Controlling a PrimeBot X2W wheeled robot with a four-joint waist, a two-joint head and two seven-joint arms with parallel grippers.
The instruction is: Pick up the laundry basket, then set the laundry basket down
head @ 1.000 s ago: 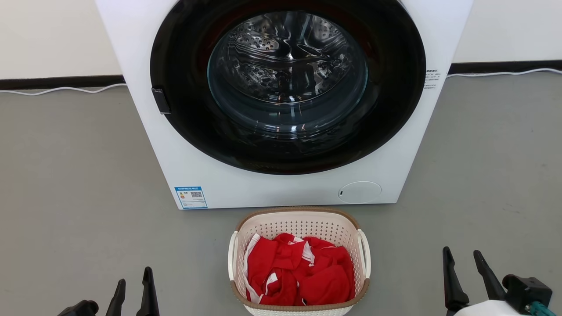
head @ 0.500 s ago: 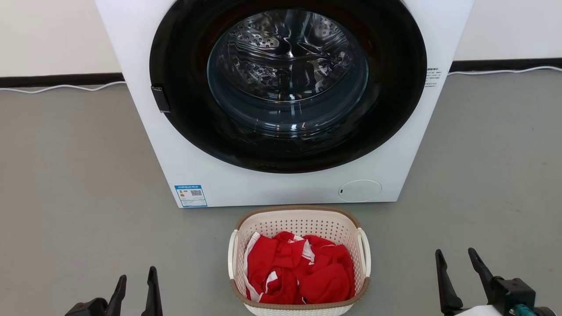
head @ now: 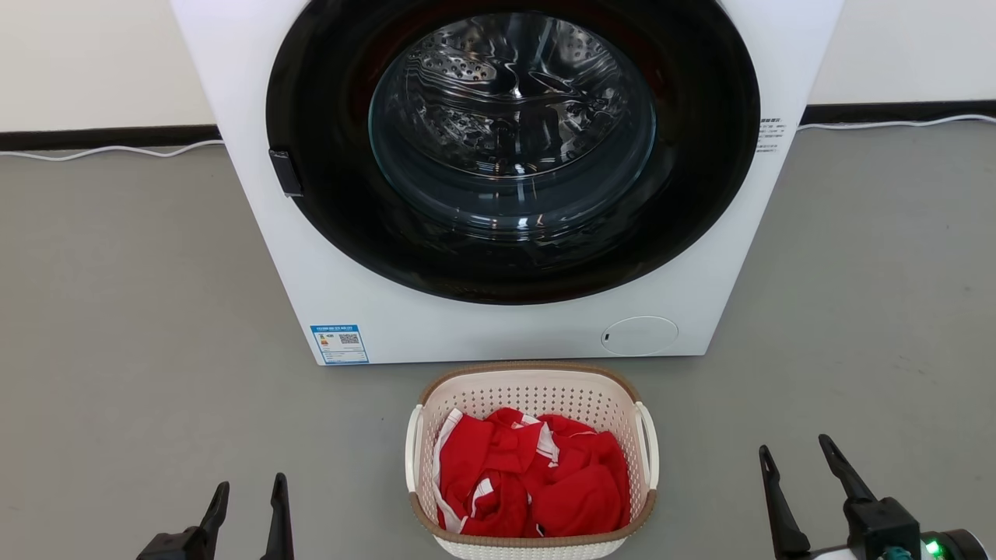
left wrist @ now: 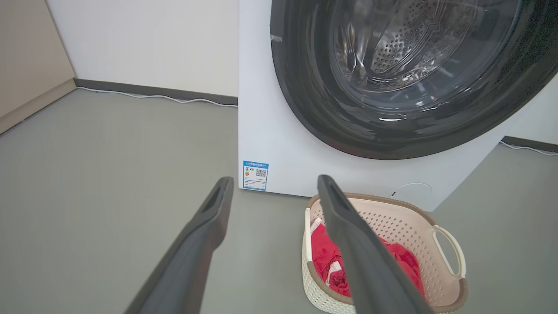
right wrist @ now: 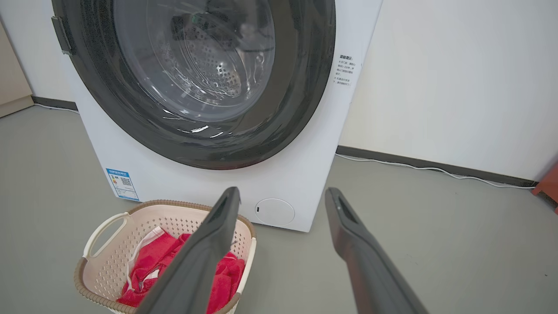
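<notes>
Left tool point(left wrist: 274, 179) spread, laundry basket point(left wrist: 407, 226), beige panel point(left wrist: 26, 61)

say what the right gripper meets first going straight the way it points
Probably the washing machine's lower front near its round cover, depth unclear; the laundry basket lies off that line.

Left end effector point(left wrist: 275, 179) spread wide; laundry basket point(left wrist: 405, 226) before washing machine point(left wrist: 270, 131).

1 washing machine point(head: 498, 327), 1 laundry basket point(head: 537, 398), 1 heap of red cloth point(head: 537, 482), and 2 hands: left hand point(head: 250, 482), right hand point(head: 794, 444).
</notes>
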